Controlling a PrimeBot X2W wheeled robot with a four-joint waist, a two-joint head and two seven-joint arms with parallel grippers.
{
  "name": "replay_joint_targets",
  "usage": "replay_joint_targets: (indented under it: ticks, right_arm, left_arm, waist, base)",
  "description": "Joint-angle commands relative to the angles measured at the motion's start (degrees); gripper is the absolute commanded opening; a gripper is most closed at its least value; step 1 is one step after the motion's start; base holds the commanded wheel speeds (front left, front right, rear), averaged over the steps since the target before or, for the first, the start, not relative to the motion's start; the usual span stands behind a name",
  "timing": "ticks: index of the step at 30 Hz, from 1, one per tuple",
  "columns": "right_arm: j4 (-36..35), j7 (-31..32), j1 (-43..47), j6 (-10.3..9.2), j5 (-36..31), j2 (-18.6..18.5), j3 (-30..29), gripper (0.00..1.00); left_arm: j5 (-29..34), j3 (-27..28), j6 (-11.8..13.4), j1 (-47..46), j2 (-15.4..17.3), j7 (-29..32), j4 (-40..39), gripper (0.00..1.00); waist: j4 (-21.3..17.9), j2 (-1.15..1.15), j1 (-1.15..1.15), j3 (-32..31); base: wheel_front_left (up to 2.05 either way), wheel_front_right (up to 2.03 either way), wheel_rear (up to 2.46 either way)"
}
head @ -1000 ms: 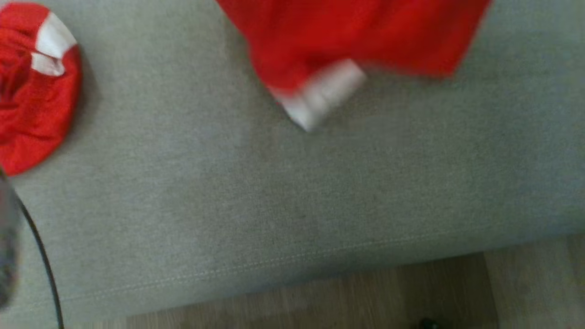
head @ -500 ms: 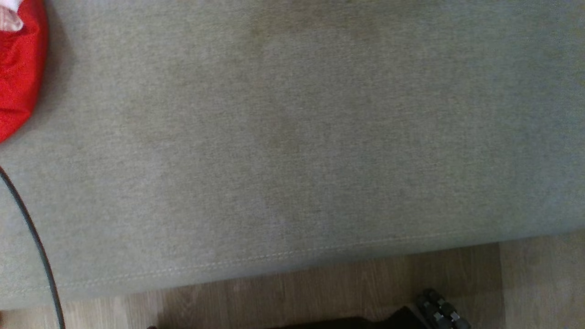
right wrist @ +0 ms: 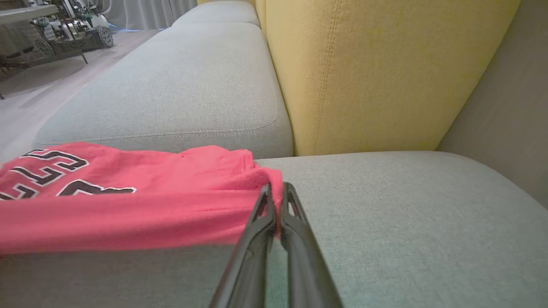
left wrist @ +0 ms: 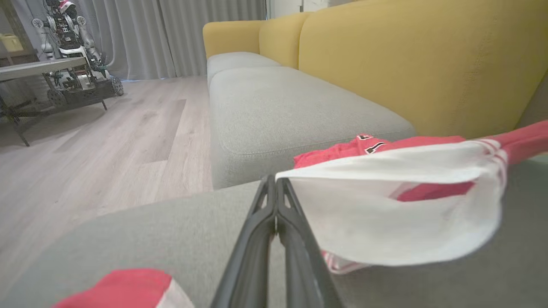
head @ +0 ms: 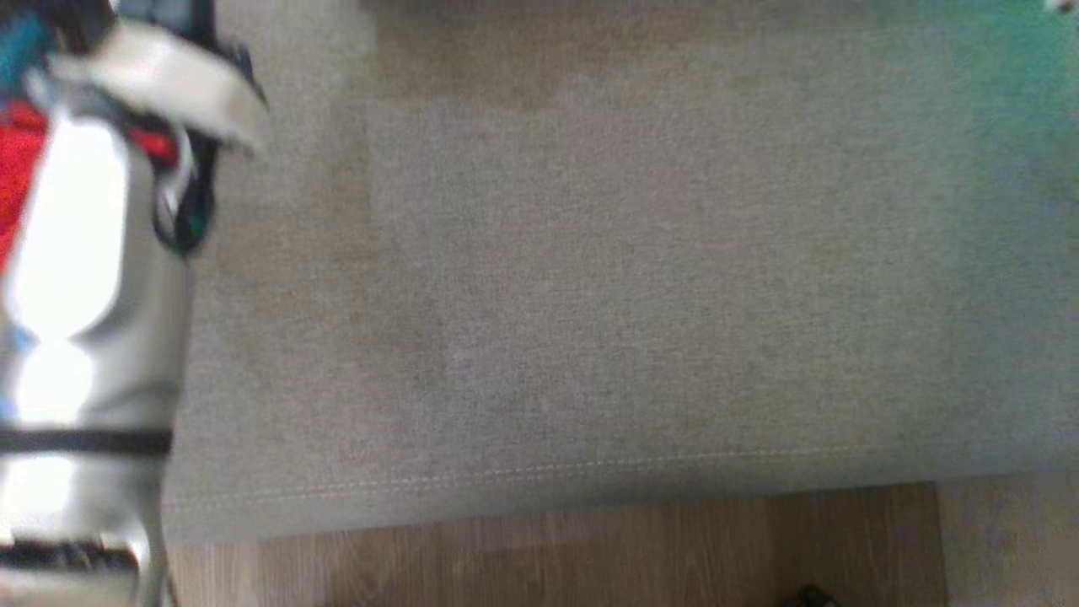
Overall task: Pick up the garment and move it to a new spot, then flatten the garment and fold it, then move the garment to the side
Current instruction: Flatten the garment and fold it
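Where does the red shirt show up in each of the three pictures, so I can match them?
Head view: perhaps the red shirt, a blurred sliver at the left edge behind the pale arm.
Left wrist view: centre-right, white inside up, held by the left claw.
Right wrist view: left half, lettering up, pinched by the right claw.
Shared landmark: the grey sofa seat.

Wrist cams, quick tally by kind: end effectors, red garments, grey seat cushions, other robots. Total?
end effectors: 2 (left end effector, right end effector, each shut on the held garment)
red garments: 2 (held garment, loose heap)
grey seat cushions: 3
background robot: 1
total: 8
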Motion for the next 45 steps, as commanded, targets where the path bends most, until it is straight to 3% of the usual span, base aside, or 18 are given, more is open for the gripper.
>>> replay_joint_targets:
  ticks: [1,15,21,25,30,36,39,45]
  right_arm:
    - [-1.63,-0.67,0.63,-0.08,0.65,0.19,0.17,0.0]
    - [-0.88,-0.9,23.09,-0.08,8.66,1.1,4.52,0.0]
    - [-3.58,-0.3,31.4,-0.08,13.34,1.12,6.89,0.0]
    - [-10.03,0.18,34.62,-0.08,17.24,0.44,8.81,0.0]
    - [-20.82,3.35,35.19,-0.08,19.59,-1.58,11.24,0.0]
    - [-39.43,14.84,30.89,-0.08,19.89,-5.78,11.94,0.0]
    - [-46.74,21.84,25.33,-0.08,18.37,-6.75,10.6,0.0]
    - [-48.48,28.17,15.81,-0.08,14.77,-6.8,11.53,0.0]
  left_arm:
    - [-0.88,2.77,0.68,1.06,2.67,-0.28,-2.99,0.0]
    - [-5.42,2.92,6.22,37.39,-1.98,0.91,-20.45,0.0]
    - [-7.36,2.62,8.22,47.21,-3.2,3.27,-26.43,0.0]
    - [-9.54,3.73,8.37,49.5,-3.4,3.65,-31.32,0.0]
    - [-10.81,5.35,7.41,45.96,-1.0,6.29,-38.23,0.0]
    - [-9.35,7.88,5.07,29.13,7.7,16.38,-45.33,0.0]
    - [-6.84,7.37,3.65,15.17,11.58,21.48,-43.98,0.0]
    - [-2.1,3.38,1.27,-3.68,14.22,23.49,-35.05,0.0]
  waist:
    - [-0.16,0.0,0.0,-2.12]
    - [-0.19,0.0,0.0,-13.39]
    - [0.17,0.0,0.0,-17.75]
    - [0.1,0.0,0.0,-20.11]
    - [-0.17,0.0,0.0,-22.31]
    - [-0.74,0.0,0.0,-24.75]
    - [-1.32,0.0,0.0,-24.7]
    - [-1.76,0.0,0.0,-21.55]
  base:
    - [0.0,0.0,0.0]
    - [0.0,0.0,0.0]
    - [0.0,0.0,0.0]
    - [0.0,0.0,0.0]
    - [0.0,0.0,0.0]
    - [0.0,0.0,0.0]
    - [0.0,0.0,0.0]
    - [0.0,0.0,0.0]
